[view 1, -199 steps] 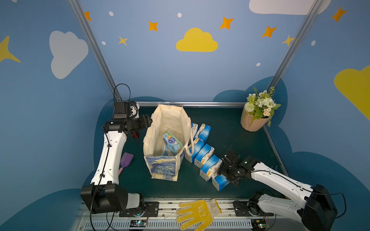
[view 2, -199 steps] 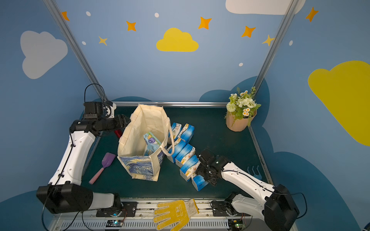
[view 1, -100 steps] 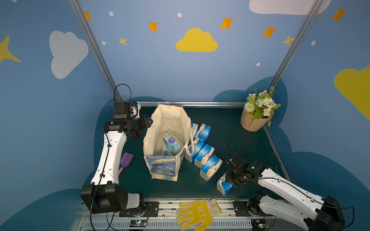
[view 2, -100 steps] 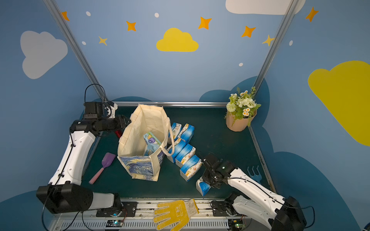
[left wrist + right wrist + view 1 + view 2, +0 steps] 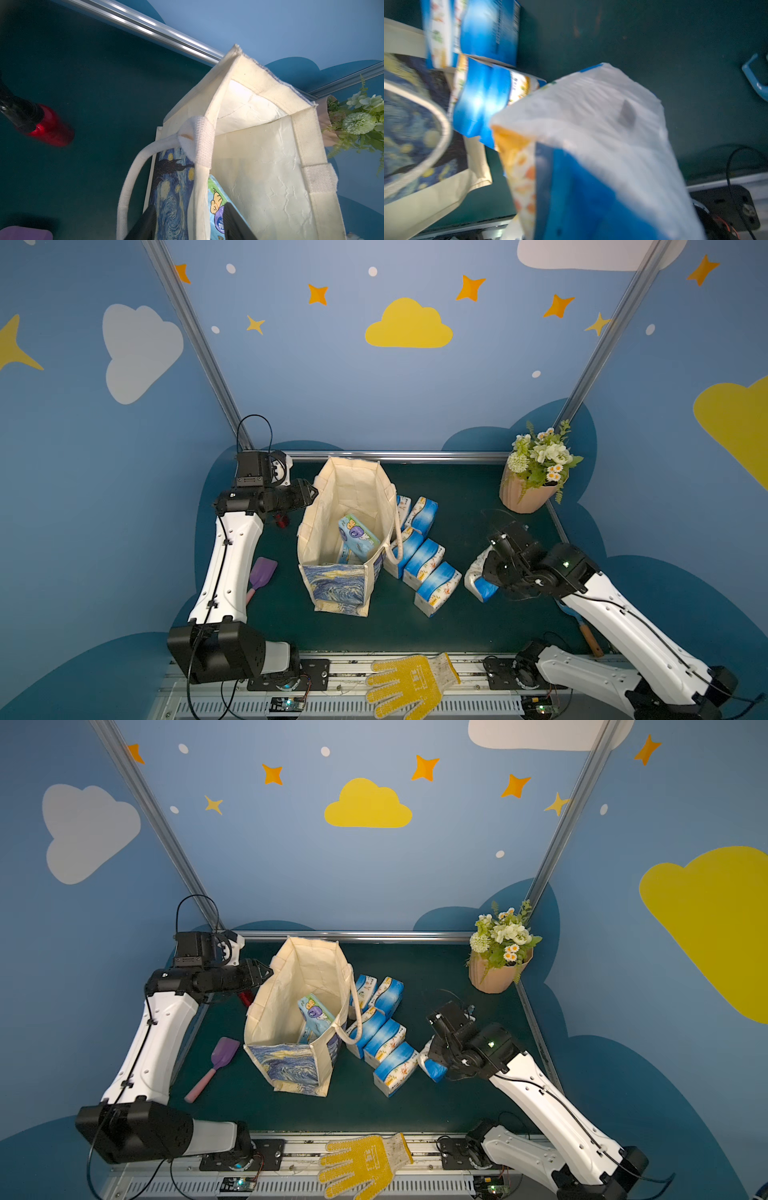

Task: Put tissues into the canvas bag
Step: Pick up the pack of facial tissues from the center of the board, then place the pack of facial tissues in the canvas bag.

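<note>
While the right claw clamps it, the tissue pack juts forward.

Top and close wrist views share canvas bag.

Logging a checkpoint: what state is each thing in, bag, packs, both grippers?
canvas bag: upright, mouth open.
teal pack: inside the bag.
row of packs: on the table beside the bag.
held pack: clamped by the right gripper.
left gripper: open at the bag's rim.
</note>
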{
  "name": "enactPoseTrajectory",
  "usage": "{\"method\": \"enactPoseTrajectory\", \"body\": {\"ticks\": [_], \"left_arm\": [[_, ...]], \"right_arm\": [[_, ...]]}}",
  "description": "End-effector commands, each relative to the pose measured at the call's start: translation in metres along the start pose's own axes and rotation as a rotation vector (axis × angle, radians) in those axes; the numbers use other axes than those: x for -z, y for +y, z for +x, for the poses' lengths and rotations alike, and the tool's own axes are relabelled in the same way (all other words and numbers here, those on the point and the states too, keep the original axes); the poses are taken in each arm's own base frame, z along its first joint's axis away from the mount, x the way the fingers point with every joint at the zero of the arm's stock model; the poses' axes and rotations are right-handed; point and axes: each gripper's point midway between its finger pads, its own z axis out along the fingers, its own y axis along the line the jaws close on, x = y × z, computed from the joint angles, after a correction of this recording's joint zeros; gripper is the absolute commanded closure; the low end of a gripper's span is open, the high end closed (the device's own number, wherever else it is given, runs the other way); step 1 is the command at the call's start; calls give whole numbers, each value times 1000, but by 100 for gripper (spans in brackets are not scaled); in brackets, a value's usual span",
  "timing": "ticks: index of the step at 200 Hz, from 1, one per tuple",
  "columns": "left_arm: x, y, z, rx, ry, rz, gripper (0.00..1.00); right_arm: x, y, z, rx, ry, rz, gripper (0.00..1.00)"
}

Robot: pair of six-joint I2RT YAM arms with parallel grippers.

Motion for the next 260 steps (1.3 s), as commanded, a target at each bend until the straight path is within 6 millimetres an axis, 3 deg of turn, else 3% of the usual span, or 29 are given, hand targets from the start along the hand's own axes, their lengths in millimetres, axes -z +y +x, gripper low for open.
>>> {"method": "enactPoseTrajectory", "body": {"ticks": [1,17,35,65,86,97,133,161,176,187,210,226,260], "left_arm": [[-1,-1,4,15,20,15,96],[-1,-1,5,17,27,17,97],[-2,-3,8,20,44,29,97],[-3,-8,14,24,97,59,96],[-3,-5,18,23,107,41,97],[-2,-4,21,24,113,34,97],[1,-3,23,32,112,22,97],[2,-4,23,34,111,25,97],[4,-4,21,34,100,25,97],[5,-5,21,34,96,23,97],[7,-4,20,35,88,15,97],[7,-3,19,36,82,10,97],[10,-6,15,37,59,15,97]], "right_arm": [[27,48,-43,148,-117,-124,100],[53,107,-67,260,-179,-292,100],[79,169,-79,404,-223,-448,100],[110,261,-74,636,-217,-684,100],[105,309,-55,742,-137,-775,97],[87,324,-47,771,-87,-763,96],[30,345,-28,805,41,-704,92],[4,354,-19,801,82,-699,92],[-7,355,-15,799,104,-687,81],[-12,356,-11,801,129,-692,78],[-18,353,-4,808,165,-683,55],[-16,350,-4,815,162,-674,45],[3,341,-17,822,97,-663,43]]}}
